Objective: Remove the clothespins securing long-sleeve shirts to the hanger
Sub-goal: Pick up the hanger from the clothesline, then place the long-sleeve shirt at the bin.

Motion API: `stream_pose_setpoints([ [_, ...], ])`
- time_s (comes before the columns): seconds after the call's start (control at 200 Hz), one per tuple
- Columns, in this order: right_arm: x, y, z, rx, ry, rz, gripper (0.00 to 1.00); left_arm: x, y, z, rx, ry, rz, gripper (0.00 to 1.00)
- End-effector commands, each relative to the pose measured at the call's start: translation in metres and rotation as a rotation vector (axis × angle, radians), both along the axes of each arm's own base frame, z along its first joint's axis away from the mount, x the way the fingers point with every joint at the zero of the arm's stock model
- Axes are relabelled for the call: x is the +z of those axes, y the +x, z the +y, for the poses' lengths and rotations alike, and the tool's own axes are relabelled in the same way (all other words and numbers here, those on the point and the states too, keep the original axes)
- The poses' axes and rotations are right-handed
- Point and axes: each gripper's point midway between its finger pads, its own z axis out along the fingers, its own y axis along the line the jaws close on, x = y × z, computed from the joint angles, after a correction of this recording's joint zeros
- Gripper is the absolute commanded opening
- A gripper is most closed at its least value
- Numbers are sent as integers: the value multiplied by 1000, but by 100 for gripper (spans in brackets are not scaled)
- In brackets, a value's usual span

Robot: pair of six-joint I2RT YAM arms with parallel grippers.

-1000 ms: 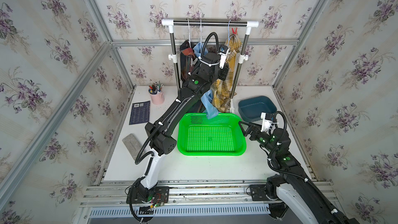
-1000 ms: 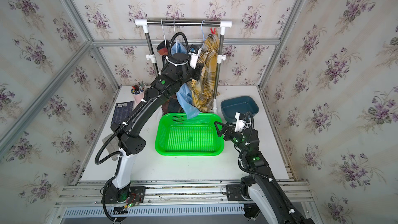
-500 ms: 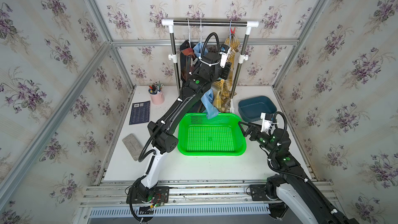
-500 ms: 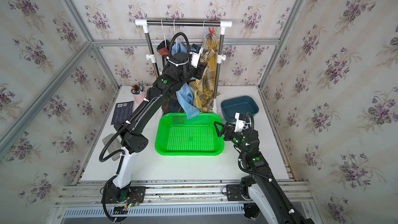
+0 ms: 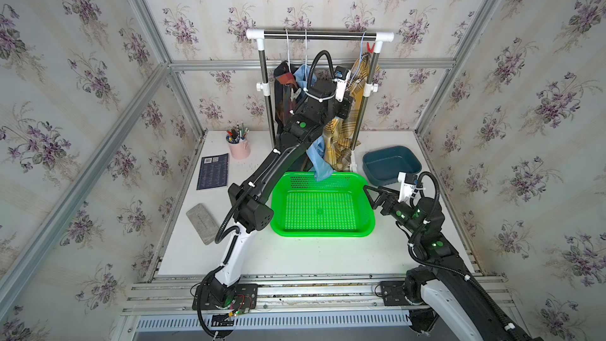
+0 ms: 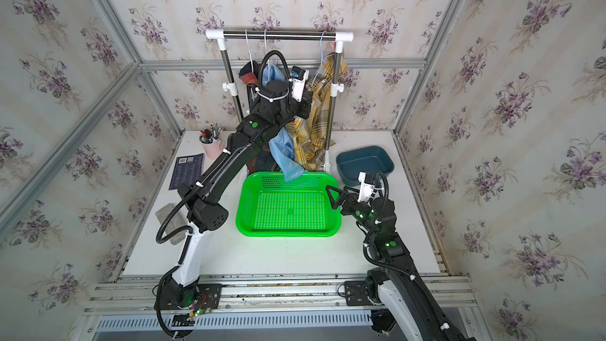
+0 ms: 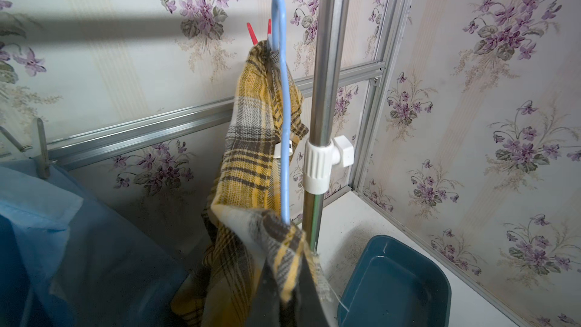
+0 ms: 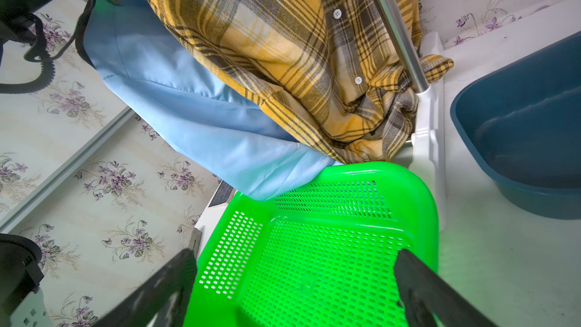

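The left gripper is closed on the yellow plaid shirt, likely steadying it below the red clothespin on the blue hanger. The right gripper hovers open over the green basket. Next, I think, it should pinch that clothespin's handles.

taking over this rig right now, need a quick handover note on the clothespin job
Left gripper: shut, its tips in a fold of the yellow-and-grey plaid shirt beside the light blue wire hanger. Cannot tell whether a pin is pinched.
Right gripper: open, empty, over the green perforated plastic basket.
Pins: the red plastic clothespin is atop the yellow shirt, a translucent clothespin is on the plain light blue shirt, and a second translucent pin is at the dark plaid shirt.
Done: no pin shows in the basket or the dark blue plastic tub.
Left: all three visible pins.
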Motion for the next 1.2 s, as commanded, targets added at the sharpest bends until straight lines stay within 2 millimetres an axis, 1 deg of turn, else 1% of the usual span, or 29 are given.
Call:
stream_pose_setpoints([
  [0.0, 8, 0, 1, 2, 22, -25, 98, 21, -8, -2, -24, -35, -48, 0],
  [0.07, 8, 1, 1, 4, 19, -27, 98, 35, -17, 1, -5, -27, -77, 0],
  [0.1, 8, 2, 1, 2, 20, -27, 98, 44, -22, 5, 15, -25, -96, 0],
  [0.235, 15, 6, 3, 8, 30, -48, 100, 86, -38, 41, 133, -68, -138, 0],
  [0.32, 22, 11, 6, 17, 37, -66, 100, 106, -58, 49, 103, -65, -171, 0],
  [0.415, 28, 20, 11, 35, 51, -66, 100, 122, -77, 59, 107, -42, -203, 0],
  [0.52, 38, 31, 15, 42, 59, -70, 100, 133, -97, 73, 104, -30, -209, 0],
  [0.654, 51, 47, 19, 48, 66, -74, 100, 153, -131, 91, 103, -14, -246, 0],
  [0.709, 54, 53, 22, 57, 74, -69, 100, 156, -141, 101, 111, -6, -245, 0],
  [0.764, 55, 60, 25, 64, 81, -57, 100, 153, -150, 109, 103, 5, -233, 0],
  [0.854, 58, 69, 28, 67, 93, -50, 100, 145, -169, 113, 51, 12, -213, 0],
  [0.859, 58, 70, 28, 66, 94, -51, 100, 147, -171, 114, 49, 6, -217, 0],
  [0.864, 59, 70, 28, 65, 95, -52, 100, 144, -171, 114, 45, 11, -212, 0],
  [0.879, 60, 71, 28, 64, 98, -55, 100, 145, -175, 115, 37, 8, -213, 0],
  [0.899, 62, 73, 28, 64, 103, -59, 100, 140, -178, 114, 27, 16, -204, 0],
  [0.904, 61, 73, 28, 63, 103, -59, 100, 142, -180, 116, 24, 11, -208, 0],
  [0.949, 64, 77, 29, 61, 110, -65, 100, 133, -185, 117, 16, 24, -193, 0],
  [0.994, 66, 80, 29, 61, 114, -61, 100, 130, -192, 120, 6, 25, -187, 0],
  [1.079, 69, 84, 31, 61, 118, -61, 100, 117, -202, 120, -27, 39, -163, 0],
  [1.109, 70, 85, 30, 57, 118, -62, 100, 109, -201, 117, -35, 49, -146, 0],
  [1.119, 70, 86, 30, 56, 118, -63, 100, 115, -208, 124, -36, 35, -157, 0],
  [1.129, 71, 86, 30, 55, 119, -63, 100, 116, -211, 125, -40, 33, -157, 0],
  [1.194, 75, 87, 29, 46, 113, -72, 100, 111, -221, 126, -69, 34, -146, 0],
])
